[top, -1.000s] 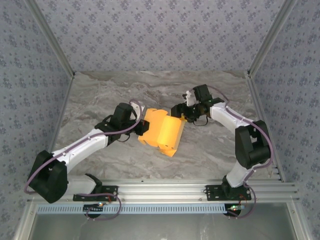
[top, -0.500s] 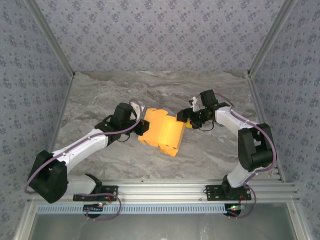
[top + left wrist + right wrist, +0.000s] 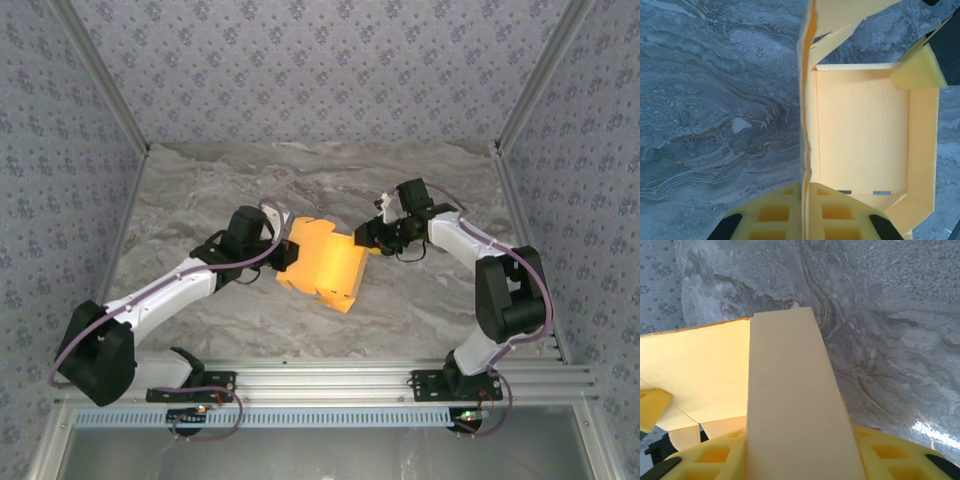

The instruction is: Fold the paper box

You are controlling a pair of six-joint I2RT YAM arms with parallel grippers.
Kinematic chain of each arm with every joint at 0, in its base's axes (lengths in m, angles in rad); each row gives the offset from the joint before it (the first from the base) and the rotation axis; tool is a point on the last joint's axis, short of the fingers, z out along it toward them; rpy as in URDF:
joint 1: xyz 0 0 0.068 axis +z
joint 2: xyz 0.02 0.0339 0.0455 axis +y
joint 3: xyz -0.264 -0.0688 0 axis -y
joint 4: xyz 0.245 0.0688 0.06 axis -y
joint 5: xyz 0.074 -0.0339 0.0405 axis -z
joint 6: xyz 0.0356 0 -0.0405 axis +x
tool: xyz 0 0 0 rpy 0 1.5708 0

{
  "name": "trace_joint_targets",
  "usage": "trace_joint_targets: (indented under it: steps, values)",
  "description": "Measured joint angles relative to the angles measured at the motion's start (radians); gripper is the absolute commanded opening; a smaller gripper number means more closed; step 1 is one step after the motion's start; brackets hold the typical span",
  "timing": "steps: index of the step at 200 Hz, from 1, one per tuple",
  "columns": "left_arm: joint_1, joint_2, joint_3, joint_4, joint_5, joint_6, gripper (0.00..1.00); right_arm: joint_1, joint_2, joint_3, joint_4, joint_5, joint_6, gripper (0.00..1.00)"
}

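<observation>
Marble table (image 3: 200, 190), grey-veined, patterned walls around it. Paper box (image 3: 325, 262) sits near the middle of the table between the two arms. It is half formed: floor down, side walls raised, flaps loose.

Left gripper (image 3: 285, 255) is clamped tight on the box's raised lid panel; the card edge runs up between its pads, which anchors the box.

Right gripper (image 3: 368, 238) is at the box's far right corner, jaws partly apart. A long flap (image 3: 795, 405) lies between them. Whether they pinch it, I cannot tell.

Step in hand, as I judge it: folding this end flap over. The next move calls for a sure hold on the flap, then swinging it inward over the cavity while the left holds firm.
</observation>
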Motion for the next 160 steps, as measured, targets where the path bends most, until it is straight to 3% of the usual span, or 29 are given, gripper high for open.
trace_joint_targets:
  steps: [87, 160]
  values:
    - [0.000, 0.024, 0.035, -0.022, 0.006, 0.000, 0.00, 0.006, -0.010, 0.002, -0.002, 0.030, -0.010, 0.41]
    - [0.000, 0.036, 0.083, -0.051, -0.028, -0.008, 0.00, 0.014, -0.068, -0.024, 0.010, 0.094, 0.005, 0.63]
